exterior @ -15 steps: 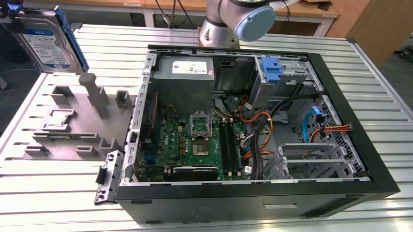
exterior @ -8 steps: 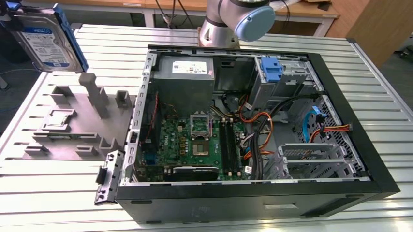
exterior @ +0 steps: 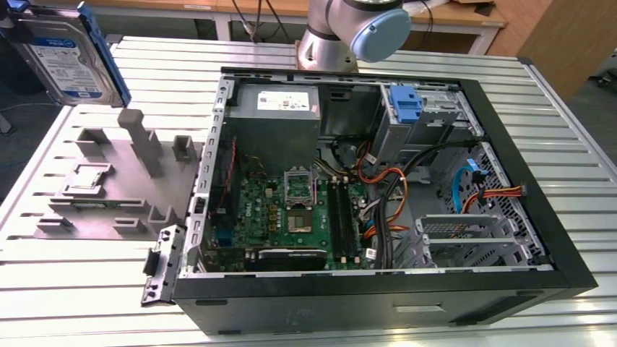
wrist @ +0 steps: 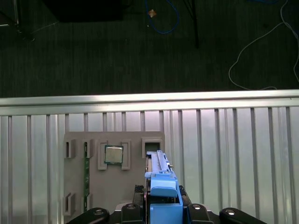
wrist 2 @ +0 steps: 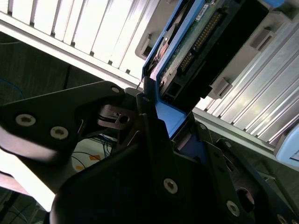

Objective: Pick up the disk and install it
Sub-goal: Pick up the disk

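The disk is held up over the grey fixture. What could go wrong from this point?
1. The gripper is shut on the disk by its blue rail at one end; the plastic might flex or slip, tilting the drive.
2. In the first wrist view, the fixture and its chip lie below; a drop could hit them.
3. Loose cables cross the open case and might snag the disk.

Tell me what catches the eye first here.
A flat silver-grey hard drive with blue plastic rails hangs at the exterior view's upper left, clamped in the black end effector. An open black desktop computer case lies on the slatted metal table, green motherboard exposed, with a grey moulded parts tray beside it on the exterior view's left.
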`<state>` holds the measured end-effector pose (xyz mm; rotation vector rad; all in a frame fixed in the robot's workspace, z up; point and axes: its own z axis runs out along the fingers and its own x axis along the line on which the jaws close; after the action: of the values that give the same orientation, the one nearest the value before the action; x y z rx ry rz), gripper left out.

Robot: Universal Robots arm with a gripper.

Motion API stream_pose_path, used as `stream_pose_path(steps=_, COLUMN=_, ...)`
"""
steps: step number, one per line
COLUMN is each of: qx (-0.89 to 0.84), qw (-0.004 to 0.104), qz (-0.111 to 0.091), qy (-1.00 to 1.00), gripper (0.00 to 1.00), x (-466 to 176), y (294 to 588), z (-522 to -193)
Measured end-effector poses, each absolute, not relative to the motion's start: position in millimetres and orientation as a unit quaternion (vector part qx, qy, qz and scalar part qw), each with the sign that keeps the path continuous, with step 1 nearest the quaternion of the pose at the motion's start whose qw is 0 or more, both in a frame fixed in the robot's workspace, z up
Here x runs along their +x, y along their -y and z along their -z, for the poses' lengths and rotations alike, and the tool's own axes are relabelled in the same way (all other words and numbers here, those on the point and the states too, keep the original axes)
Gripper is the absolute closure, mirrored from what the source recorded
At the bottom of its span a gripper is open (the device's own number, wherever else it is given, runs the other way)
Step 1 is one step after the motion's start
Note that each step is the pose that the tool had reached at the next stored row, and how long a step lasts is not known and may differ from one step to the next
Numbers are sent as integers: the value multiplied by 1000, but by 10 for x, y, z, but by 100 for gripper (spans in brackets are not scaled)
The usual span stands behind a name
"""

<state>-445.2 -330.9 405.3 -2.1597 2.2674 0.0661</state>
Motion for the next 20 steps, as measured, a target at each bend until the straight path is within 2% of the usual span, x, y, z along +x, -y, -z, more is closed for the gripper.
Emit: stream_pose_path(steps=20, qx=-690, qw=5, qz=-21, qy=-724, gripper=64, x=-4452, y=3309, z=-4095)
